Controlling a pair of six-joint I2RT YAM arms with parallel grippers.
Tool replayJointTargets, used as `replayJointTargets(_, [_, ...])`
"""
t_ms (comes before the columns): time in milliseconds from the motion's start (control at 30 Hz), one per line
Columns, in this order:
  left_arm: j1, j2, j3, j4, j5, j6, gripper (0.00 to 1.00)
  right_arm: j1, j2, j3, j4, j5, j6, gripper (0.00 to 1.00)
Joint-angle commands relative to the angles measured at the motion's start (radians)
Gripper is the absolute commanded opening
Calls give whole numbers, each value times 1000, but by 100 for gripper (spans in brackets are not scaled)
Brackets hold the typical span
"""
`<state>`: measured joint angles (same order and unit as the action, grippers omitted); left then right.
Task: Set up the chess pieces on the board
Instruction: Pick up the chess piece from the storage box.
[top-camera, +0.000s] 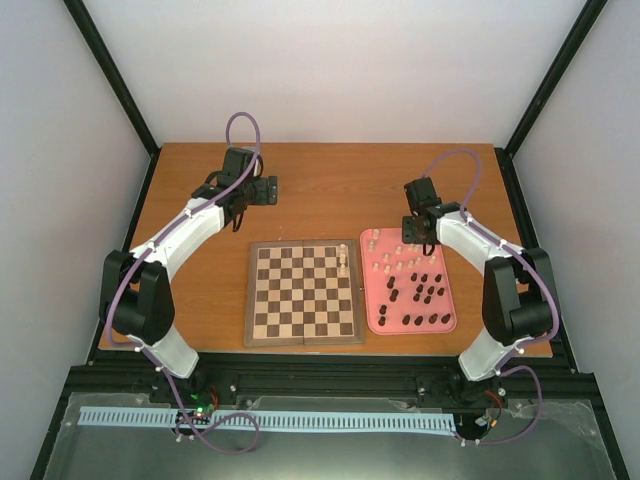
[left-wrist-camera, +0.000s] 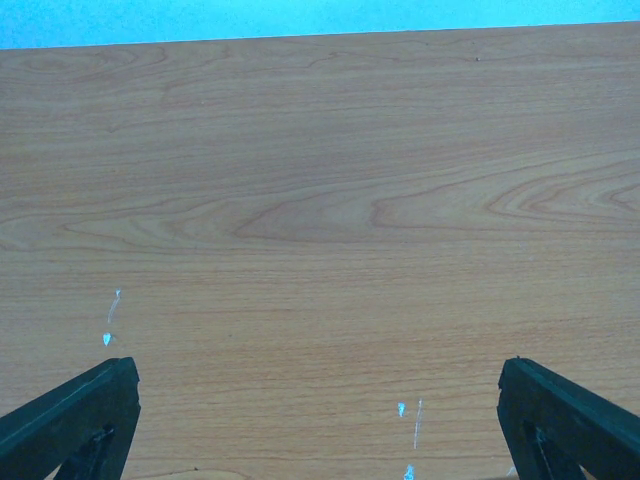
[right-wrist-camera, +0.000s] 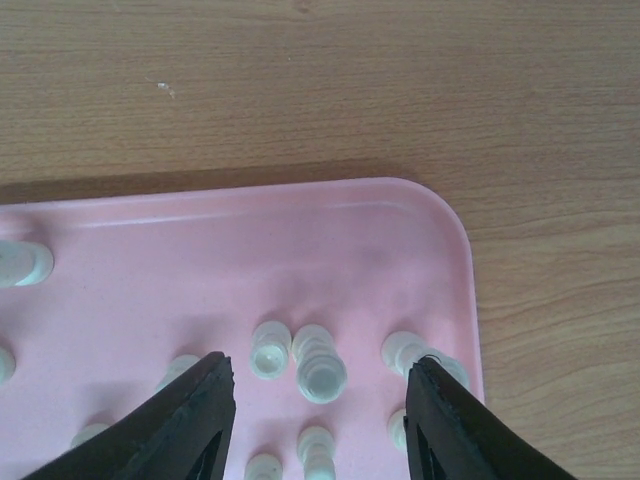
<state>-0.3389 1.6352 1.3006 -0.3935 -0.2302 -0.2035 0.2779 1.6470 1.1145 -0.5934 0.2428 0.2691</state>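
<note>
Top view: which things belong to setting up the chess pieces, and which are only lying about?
For the job: board; light pieces; dark pieces; right gripper, open over the light pieces.
Only lying about: pink tray holding most pieces; table; left gripper, open over bare table.

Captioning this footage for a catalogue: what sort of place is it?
Probably a robotics test cell: white panels in a black frame enclose a wooden table, with a left arm and right arm bolted at its near edge and the board beside a pink tray.
</note>
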Motion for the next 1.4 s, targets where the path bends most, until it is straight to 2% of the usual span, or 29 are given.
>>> replayJointTargets(0, [-5, 5, 44, -5, 10, 9, 100, -14, 34, 1, 41, -29, -15, 48])
replayJointTargets(867, [-5, 9, 48, -5, 9, 10, 100, -32, 96, 31, 55, -47, -11, 34])
replayJointTargets(1367, [-5, 18, 54, -5, 10, 12, 100, -32, 106, 32, 47, -7, -9, 34])
